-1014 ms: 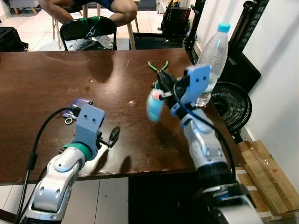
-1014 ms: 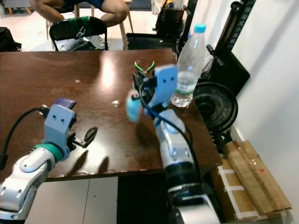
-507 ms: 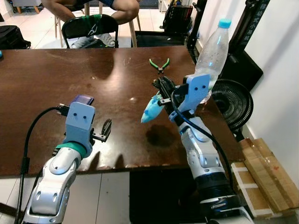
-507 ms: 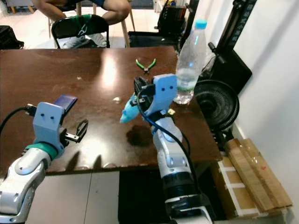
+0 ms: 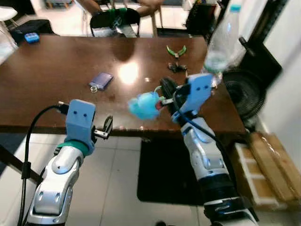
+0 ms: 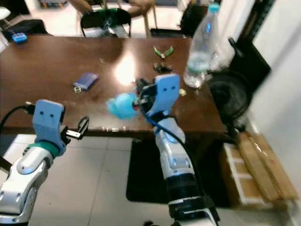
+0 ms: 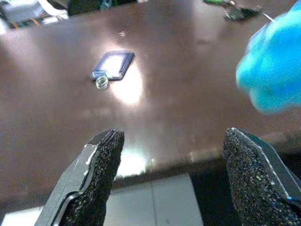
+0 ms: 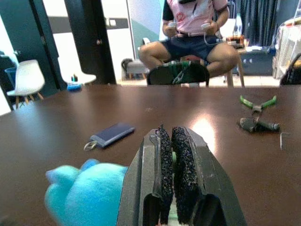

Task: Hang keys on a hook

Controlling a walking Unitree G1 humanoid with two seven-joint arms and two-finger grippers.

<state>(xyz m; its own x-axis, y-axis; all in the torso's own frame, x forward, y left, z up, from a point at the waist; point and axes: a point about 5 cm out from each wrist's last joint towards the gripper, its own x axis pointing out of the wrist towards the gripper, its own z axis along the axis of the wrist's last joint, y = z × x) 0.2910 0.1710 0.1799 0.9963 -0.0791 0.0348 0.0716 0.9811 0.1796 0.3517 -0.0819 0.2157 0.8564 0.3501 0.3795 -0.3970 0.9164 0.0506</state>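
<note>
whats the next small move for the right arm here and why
Probably keep the right gripper shut and carry its load on toward wherever the hook is. It is clamped on a ring with the blue plush keychain dangling over the table edge, and the views include no hook, so releasing now would just drop it. The left gripper hangs open, holding nothing.

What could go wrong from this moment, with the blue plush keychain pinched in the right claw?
The right claw pinches the blue plush keychain only at its end, so the dangling plush could swing and slip free over the floor. No hook can be seen, so the hanging spot is unsettled. The open left claw hovers at the table edge and might bump it.
</note>
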